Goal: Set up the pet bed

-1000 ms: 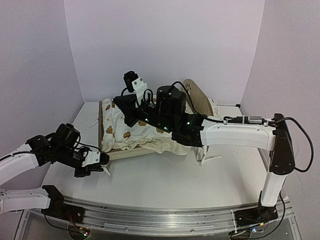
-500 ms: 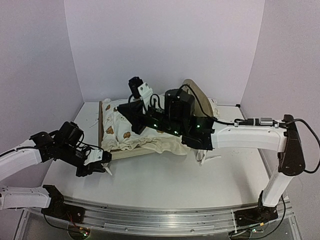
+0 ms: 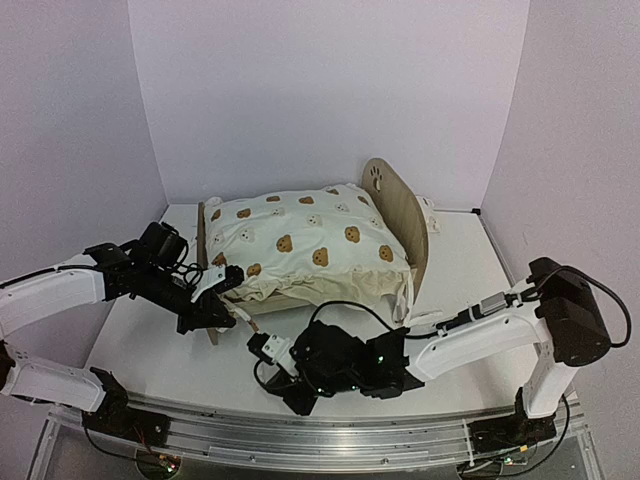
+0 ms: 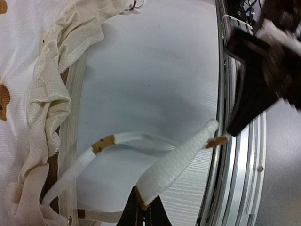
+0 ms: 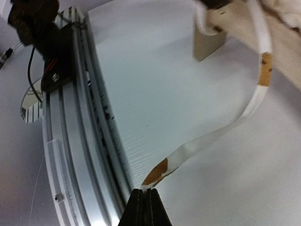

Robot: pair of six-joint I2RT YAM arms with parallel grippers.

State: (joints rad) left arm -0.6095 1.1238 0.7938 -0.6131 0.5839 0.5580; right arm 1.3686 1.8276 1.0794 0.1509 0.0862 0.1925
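Observation:
The pet bed (image 3: 392,200) stands at the back middle, headboard on the right, with cream bear-print bedding (image 3: 310,240) puffed over it. Its wooden side rail (image 4: 75,108) and a leg (image 5: 209,40) show in the wrist views. My left gripper (image 3: 222,318) is at the bed's front left corner, shut (image 4: 143,209) on a white tie ribbon (image 4: 178,160) hanging from the bedding. My right gripper (image 3: 258,340) is low just in front, shut (image 5: 143,197) on the brown-patched end of a second tie ribbon (image 5: 211,136) that runs up to the bed's corner.
An aluminium rail (image 3: 330,430) runs along the table's near edge, close under both grippers (image 5: 80,122). The right arm's body (image 3: 350,368) lies low across the front middle. Walls enclose the left, back and right sides.
My right arm has swung from over the bed down to the front of the table, uncovering the bedding. My left gripper has moved right toward the bed's front corner.

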